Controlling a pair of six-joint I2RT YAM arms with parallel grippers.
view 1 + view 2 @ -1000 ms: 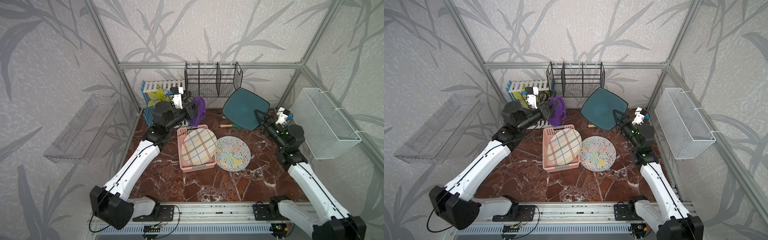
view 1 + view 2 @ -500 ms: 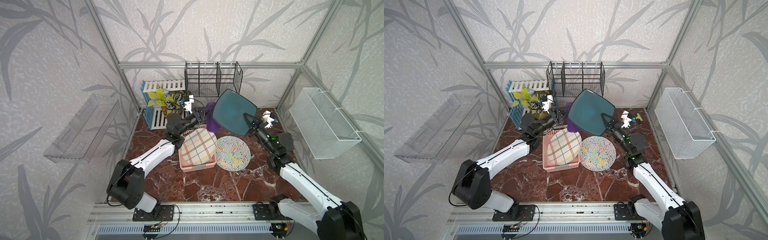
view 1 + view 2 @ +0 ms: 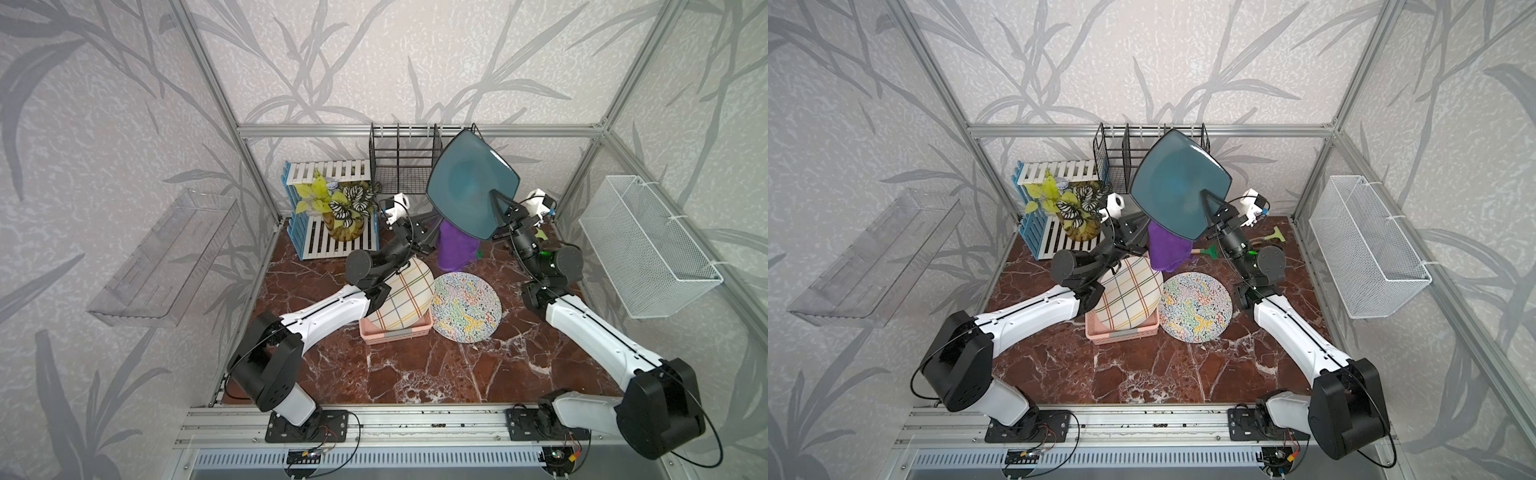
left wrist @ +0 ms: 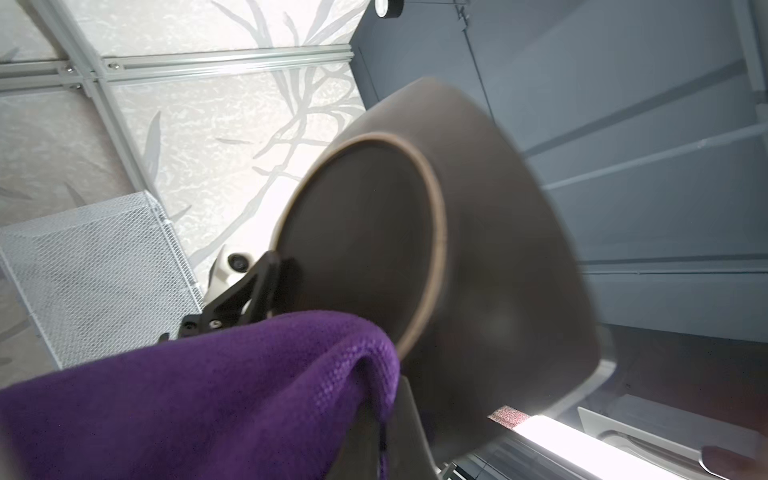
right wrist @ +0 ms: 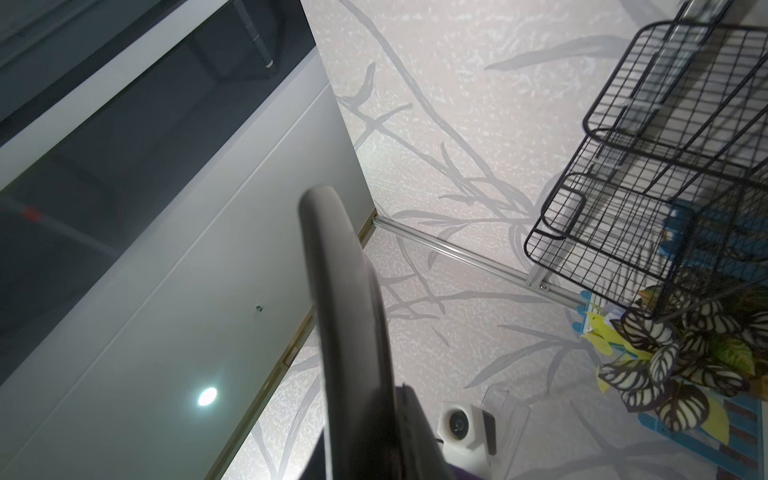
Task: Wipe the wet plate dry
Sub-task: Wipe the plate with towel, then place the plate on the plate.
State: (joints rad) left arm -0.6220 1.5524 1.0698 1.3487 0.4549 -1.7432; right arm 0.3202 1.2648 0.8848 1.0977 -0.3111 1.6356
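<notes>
In both top views a teal square plate (image 3: pixel 465 187) (image 3: pixel 1177 187) is held up on edge at the back centre. My right gripper (image 3: pixel 497 204) (image 3: pixel 1208 203) is shut on its lower rim. In the right wrist view the plate (image 5: pixel 345 311) shows edge-on between the right gripper's (image 5: pixel 374 440) fingers. My left gripper (image 3: pixel 428 230) (image 3: pixel 1140 232) is shut on a purple cloth (image 3: pixel 455 249) (image 3: pixel 1167 249) that hangs just below and behind the plate. In the left wrist view the cloth (image 4: pixel 187 395) bunches out of the left gripper (image 4: pixel 380 436) by the plate's dark underside (image 4: pixel 478 249); whether they touch I cannot tell.
A plaid plate (image 3: pixel 401 297) leans in a pink basket (image 3: pixel 395 334) beside a squiggle-patterned round plate (image 3: pixel 465 307). A black wire rack (image 3: pixel 401 158) and a potted plant (image 3: pixel 345 208) on a slatted crate stand at the back. A white mesh basket (image 3: pixel 648 245) hangs on the right wall.
My right gripper has carried the plate up and toward the centre. My left arm has swung the purple cloth from the back left to under the plate.
</notes>
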